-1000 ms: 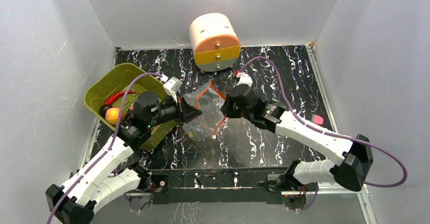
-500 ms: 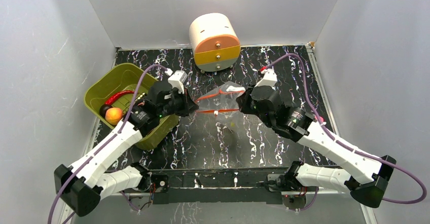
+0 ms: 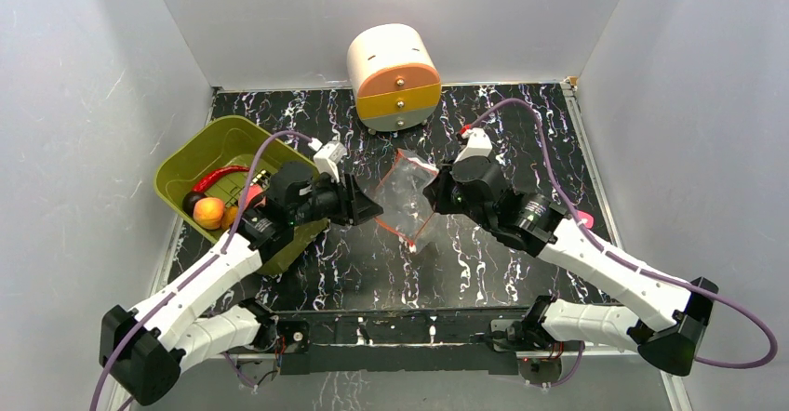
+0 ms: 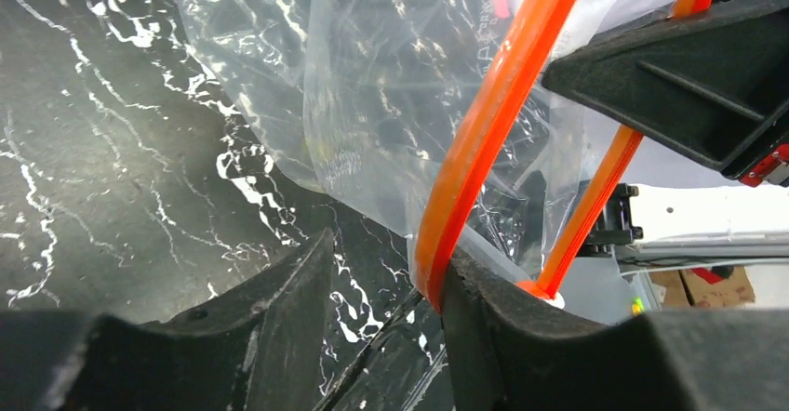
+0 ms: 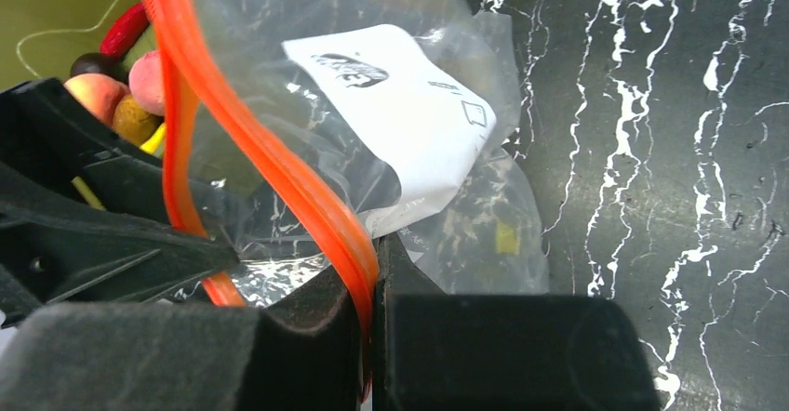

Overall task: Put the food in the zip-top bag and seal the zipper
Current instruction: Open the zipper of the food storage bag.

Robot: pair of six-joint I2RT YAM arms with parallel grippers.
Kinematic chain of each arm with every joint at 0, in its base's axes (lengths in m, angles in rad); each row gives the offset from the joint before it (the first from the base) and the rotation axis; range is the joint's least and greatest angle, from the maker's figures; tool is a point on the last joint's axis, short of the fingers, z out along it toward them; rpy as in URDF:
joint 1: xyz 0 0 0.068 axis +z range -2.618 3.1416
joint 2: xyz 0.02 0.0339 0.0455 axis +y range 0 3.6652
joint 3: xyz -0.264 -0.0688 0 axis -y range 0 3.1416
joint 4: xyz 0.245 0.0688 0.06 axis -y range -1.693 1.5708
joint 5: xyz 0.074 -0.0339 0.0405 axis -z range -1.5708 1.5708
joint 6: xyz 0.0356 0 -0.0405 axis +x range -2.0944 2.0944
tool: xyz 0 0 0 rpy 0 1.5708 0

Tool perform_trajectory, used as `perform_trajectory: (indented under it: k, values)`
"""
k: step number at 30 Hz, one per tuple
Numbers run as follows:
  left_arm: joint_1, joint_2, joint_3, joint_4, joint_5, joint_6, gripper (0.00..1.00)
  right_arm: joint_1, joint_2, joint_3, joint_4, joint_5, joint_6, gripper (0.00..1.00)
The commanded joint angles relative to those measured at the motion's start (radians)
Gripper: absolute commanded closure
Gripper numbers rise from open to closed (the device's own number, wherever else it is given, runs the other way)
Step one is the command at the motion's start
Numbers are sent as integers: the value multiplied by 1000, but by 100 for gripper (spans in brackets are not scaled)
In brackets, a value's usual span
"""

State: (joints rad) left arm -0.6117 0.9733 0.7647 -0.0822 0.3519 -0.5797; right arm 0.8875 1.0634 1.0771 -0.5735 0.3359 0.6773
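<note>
The clear zip-top bag (image 3: 407, 197) hangs above the table between my two grippers. Its orange zipper (image 3: 416, 236) bends in a V. My right gripper (image 3: 434, 193) is shut on the zipper strip (image 5: 307, 188), and the jaws meet on it in the right wrist view (image 5: 372, 276). My left gripper (image 3: 372, 211) is open. In the left wrist view (image 4: 389, 253) the zipper (image 4: 484, 141) leans against the inner edge of one finger (image 4: 502, 323), not pinched. A small yellow piece (image 5: 505, 237) shows through the bag. More food (image 3: 209, 212) lies in the basket.
The olive-green basket (image 3: 200, 155) stands at the left, beside my left arm, with a red chilli (image 3: 219, 177), a peach-coloured fruit and a dark ball in it. A white and orange drawer unit (image 3: 394, 76) stands at the back centre. A pink bit (image 3: 583, 218) lies at the right.
Half a second ago both grippers held the zipper stretched level between them. Now my left gripper has opened and let go, and the bag hangs from my right gripper with its zipper folded.
</note>
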Motion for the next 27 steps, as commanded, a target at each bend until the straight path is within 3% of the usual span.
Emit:
perform_trajectory:
  k: [1,11,14,16,18,22,27]
  values:
    - [1,43,28,91,93,-16,55,-2,1,23,77,-50,-2,100]
    - [0,92,95,-2,-62,49,52,-3,22,33,44,-24,-15,100]
    - [0,95,89,-8,-85,54,62,-4,15,34,22,-4,-18,100]
    - [0,93,80,1,-75,55,79,-2,6,34,11,5,-20,100]
    - [0,87,72,9,-70,54,97,-2,4,38,-7,29,-20,90]
    - [0,65,62,24,-60,51,100,-2,24,58,-74,124,-8,78]
    - [0,54,49,32,-42,43,100,-3,39,71,-122,181,4,79]
